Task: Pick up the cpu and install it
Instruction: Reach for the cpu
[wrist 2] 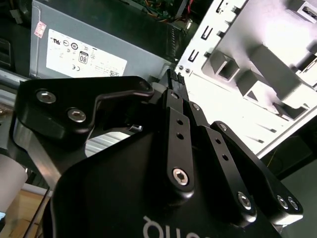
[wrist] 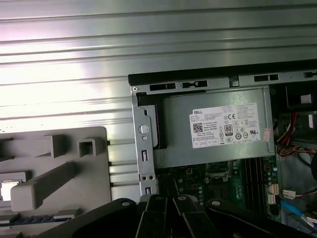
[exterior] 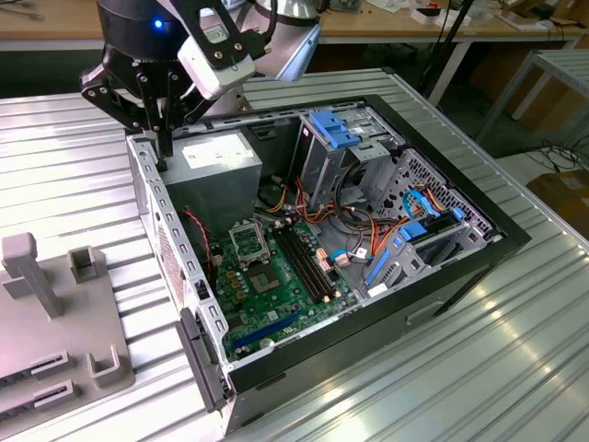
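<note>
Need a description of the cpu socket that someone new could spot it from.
Start at the open computer case lying on the ribbed metal table, and find the green board on its floor. The socket sits at the board's end nearest the grey power supply box, beside the long black memory slots; it's the only silver-metal-framed square there.

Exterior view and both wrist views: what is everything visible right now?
computer case: one, black, open, on the table
table: one, ribbed silver, under everything
power supply: one, grey with white label, inside the case
motherboard: one, green, case floor
socket: one, silver-metal-framed, on the motherboard
fixture tray: one, grey, on the table at the exterior view's left
cpu: apparently one, silver-grey, in a tray recess (first wrist view)
gripper: one, black, shut, over the case edge by the power supply
</note>
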You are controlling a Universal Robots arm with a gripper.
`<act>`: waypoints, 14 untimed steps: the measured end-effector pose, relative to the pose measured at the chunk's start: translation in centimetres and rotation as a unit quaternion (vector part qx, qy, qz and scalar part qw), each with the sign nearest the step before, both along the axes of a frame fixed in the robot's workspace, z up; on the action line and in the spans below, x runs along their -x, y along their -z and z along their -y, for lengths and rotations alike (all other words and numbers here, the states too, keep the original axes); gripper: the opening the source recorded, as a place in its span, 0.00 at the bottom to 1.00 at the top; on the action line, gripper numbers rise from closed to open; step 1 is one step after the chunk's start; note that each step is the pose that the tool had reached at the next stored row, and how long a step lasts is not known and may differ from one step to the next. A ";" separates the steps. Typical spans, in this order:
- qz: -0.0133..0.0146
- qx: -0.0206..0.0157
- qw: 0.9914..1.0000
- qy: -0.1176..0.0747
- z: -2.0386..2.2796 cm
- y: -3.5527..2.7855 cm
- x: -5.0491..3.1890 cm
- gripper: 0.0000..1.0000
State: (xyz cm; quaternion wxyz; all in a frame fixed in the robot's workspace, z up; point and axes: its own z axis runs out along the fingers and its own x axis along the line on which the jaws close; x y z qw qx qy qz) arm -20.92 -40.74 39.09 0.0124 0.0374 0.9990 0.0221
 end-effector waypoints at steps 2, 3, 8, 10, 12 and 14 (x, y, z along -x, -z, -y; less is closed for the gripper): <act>0.000 0.000 1.000 0.000 0.06 0.02 0.47 0.11; 0.000 0.000 1.000 0.000 0.08 0.04 0.63 0.11; -0.001 0.000 1.000 0.000 0.14 0.13 1.40 0.11; -0.002 0.000 1.000 0.000 0.15 0.18 1.58 0.11; -0.002 0.000 1.000 0.000 0.17 0.20 1.67 0.11; -0.003 0.000 1.000 0.000 0.17 0.22 1.75 0.11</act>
